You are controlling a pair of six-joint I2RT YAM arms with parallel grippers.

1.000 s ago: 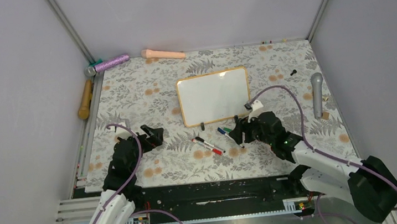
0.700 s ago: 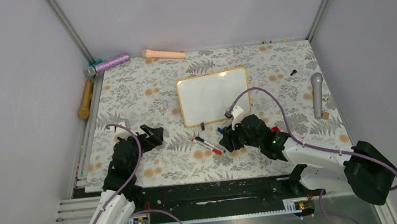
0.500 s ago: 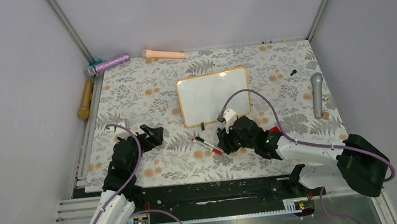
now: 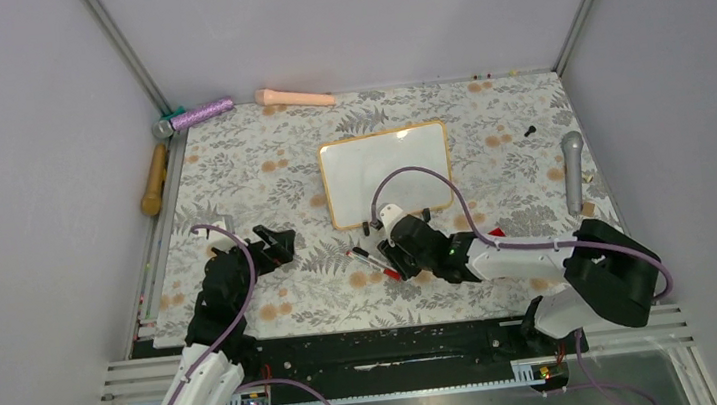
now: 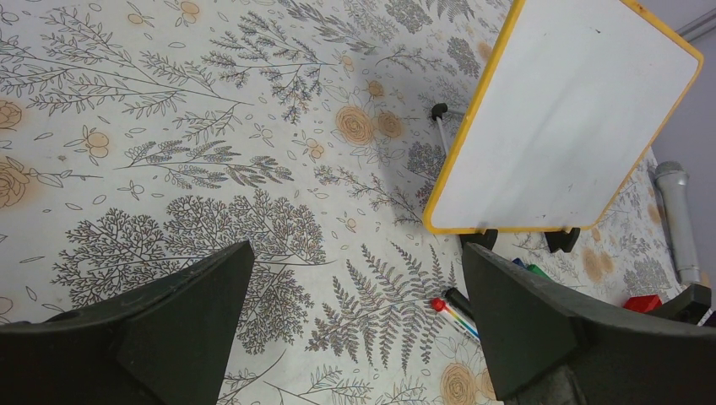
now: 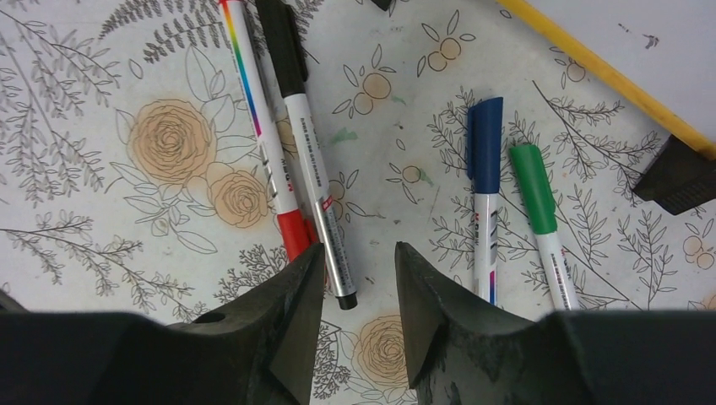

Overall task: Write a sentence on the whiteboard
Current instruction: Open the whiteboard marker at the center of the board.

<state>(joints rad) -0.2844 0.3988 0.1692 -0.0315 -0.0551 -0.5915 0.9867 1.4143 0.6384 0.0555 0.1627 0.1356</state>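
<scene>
So the whiteboard (image 4: 387,174) sits propped on its two black feet around the middle of the tabletop, a bit toward the far edge. It's totally blank, no writing on it yet.

The right gripper (image 4: 392,252) is down low over the bunch of pens lying just off the board's near edge. From the right wrist view its jaws stand partway apart with nothing clamped, and the uncapped end of the black marker (image 6: 308,169) pokes into the gap, closer to the left finger. That pen's long axis runs away from the fingers with its cap at the far end, so the jaws sit across it, which looks like a decent line-up for a pinch. The red marker (image 6: 263,126) lies right alongside, touching or nearly, so I'd guess it could get nudged. The blue marker (image 6: 481,194) and green marker (image 6: 540,211) lie off to the right, apart from the jaws.

The left gripper (image 4: 278,241) hangs wide open and holds nothing, toward the left near part of the tabletop. The right arm is clearly the nearer one to the pens and the board.
</scene>
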